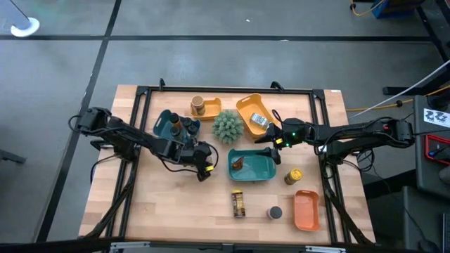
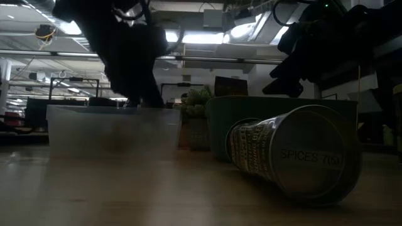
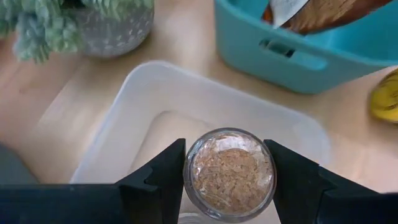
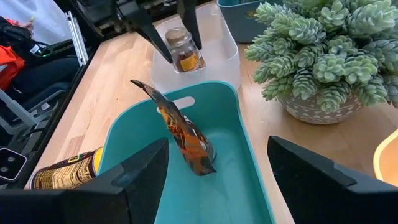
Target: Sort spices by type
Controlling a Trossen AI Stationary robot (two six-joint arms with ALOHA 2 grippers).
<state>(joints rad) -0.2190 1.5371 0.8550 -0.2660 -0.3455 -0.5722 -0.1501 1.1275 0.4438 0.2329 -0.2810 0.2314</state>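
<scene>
My left gripper (image 1: pixel 204 166) is over the clear tray (image 3: pixel 155 93), shut on a small glass jar of brown flakes (image 3: pixel 230 180). My right gripper (image 4: pixel 217 146) hangs open above the teal tray (image 4: pixel 249 186), touching nothing. In that tray an amber packet (image 4: pixel 183 134) stands on its lower edge and leans on the tray's wall. Dark-capped jars (image 1: pixel 181 126) stand in a dark teal tray. On the bare wood are a yellow-lidded jar (image 1: pixel 294 176), a grey tin (image 1: pixel 274 212) and a printed jar (image 1: pixel 238 204) lying on its side. A white-blue sachet (image 1: pixel 259 121) lies in the far orange tray. My left gripper pinches the glass jar between its two fingers, one on each side of the round wall (image 3: pixel 194 177). In the right wrist view the fingers (image 4: pixel 191 28) come down from above onto the jar's upper part, and the jar (image 4: pixel 181 55) stands upright within the clear tray. Whether its base touches the tray floor I cannot tell.
The green spiky plant (image 1: pixel 227 125) stands between the trays, close to both grippers. A tan jar (image 1: pixel 199 105) sits in a small orange tray at the far side. Another orange tray (image 1: pixel 306 209) lies at the near right. A black frame (image 1: pixel 140 98) borders the table.
</scene>
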